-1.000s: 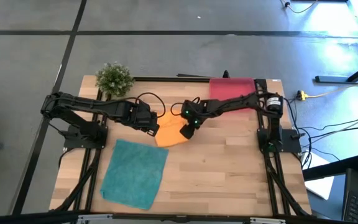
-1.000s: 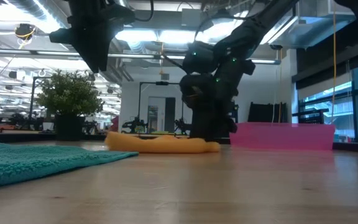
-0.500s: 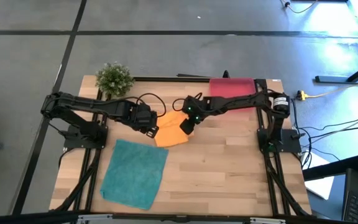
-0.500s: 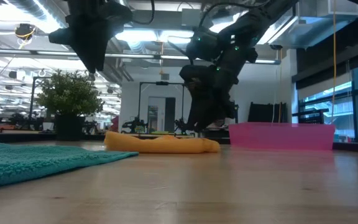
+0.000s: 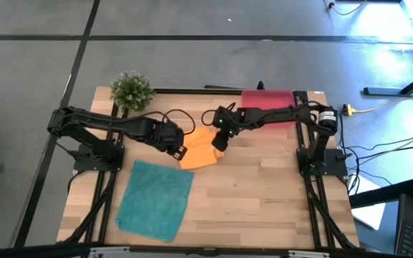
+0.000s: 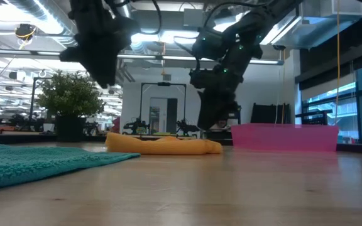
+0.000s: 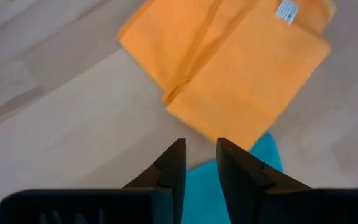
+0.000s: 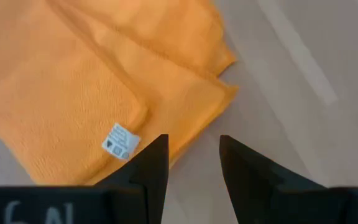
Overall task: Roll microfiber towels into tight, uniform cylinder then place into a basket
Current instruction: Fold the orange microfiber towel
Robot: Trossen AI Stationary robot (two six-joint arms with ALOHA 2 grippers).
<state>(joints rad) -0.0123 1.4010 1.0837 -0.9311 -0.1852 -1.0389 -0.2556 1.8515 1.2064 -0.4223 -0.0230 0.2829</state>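
The orange towel (image 5: 201, 149) lies folded in several layers on the wooden table, between my two grippers. It also shows in the low view (image 6: 162, 145), the left wrist view (image 7: 229, 68) and the right wrist view (image 8: 92, 93), with its white label on top. The teal towel (image 5: 155, 199) lies spread flat near the table's front left. The pinkish-red basket (image 5: 267, 100) stands at the far right. My left gripper (image 5: 181, 150) hovers narrowly open above the orange towel's left edge. My right gripper (image 5: 219, 140) hovers open above its far right corner. Both are empty.
A small green plant (image 5: 131, 89) stands at the table's far left corner. Bare wood (image 5: 264, 186) stretches across the near right half of the table. Black cables (image 5: 174, 115) loop over the table behind the grippers.
My right gripper has risen from the orange towel, where its fingertips stood at table height, and moved toward the far right; it now hangs clear above the towel. The towel stays flat on the table. My left gripper has shifted slightly toward the towel.
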